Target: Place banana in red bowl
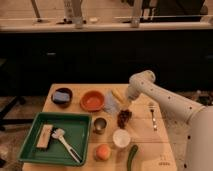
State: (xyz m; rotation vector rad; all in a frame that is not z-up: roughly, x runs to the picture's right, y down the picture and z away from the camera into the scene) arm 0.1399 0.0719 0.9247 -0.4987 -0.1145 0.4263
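Observation:
The banana [117,95] is a small pale-yellow piece lying on the wooden table [165,140], right of the red bowl [93,100]. The red bowl is round and orange-red and stands at the table's back middle. My gripper [127,101] hangs from the white arm [165,100] that comes in from the right. It is just right of the banana and slightly nearer the front, low over the table.
A dark bowl with blue contents [62,96] is left of the red bowl. A pale blue piece [111,103], a dark red cluster [124,117], a metal cup [100,125], a white cup [120,137], an orange fruit [103,151], a green piece [132,156], a fork [153,116] and a green tray [55,137] share the table.

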